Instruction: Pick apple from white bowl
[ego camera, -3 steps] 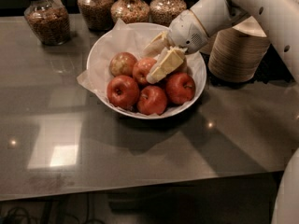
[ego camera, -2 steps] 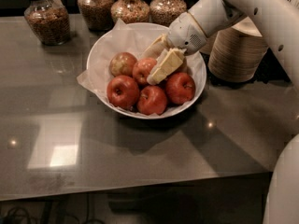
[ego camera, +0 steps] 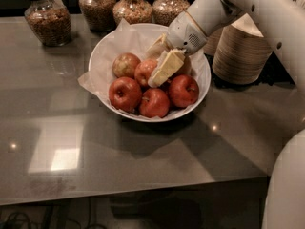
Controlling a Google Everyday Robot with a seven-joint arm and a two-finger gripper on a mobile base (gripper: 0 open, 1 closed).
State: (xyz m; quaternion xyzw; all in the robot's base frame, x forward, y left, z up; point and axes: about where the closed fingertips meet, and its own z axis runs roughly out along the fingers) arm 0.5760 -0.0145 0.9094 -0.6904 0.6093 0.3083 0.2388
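The white bowl [ego camera: 102,51], lined with crumpled white paper, stands at the middle of the grey table. It holds the orange-red apple [ego camera: 144,70] at its centre, a paler apple [ego camera: 125,64] to the left and three dark red apples [ego camera: 153,103] along the front. My gripper [ego camera: 155,69] reaches down into the bowl from the upper right. Its cream fingers [ego camera: 167,67] are spread open just right of the orange-red apple, one in front of it and one behind. The tips are at the apple's right side. I cannot tell whether they touch it.
Several glass jars of grains [ego camera: 46,19] line the back of the table. Stacks of beige paper bowls [ego camera: 240,51] stand right of the white bowl, behind my arm. The table's front edge [ego camera: 143,190] runs below. My white arm [ego camera: 267,18] crosses the upper right.
Almost nothing has changed. The gripper stays in the bowl beside the orange-red apple, perhaps a touch lower.
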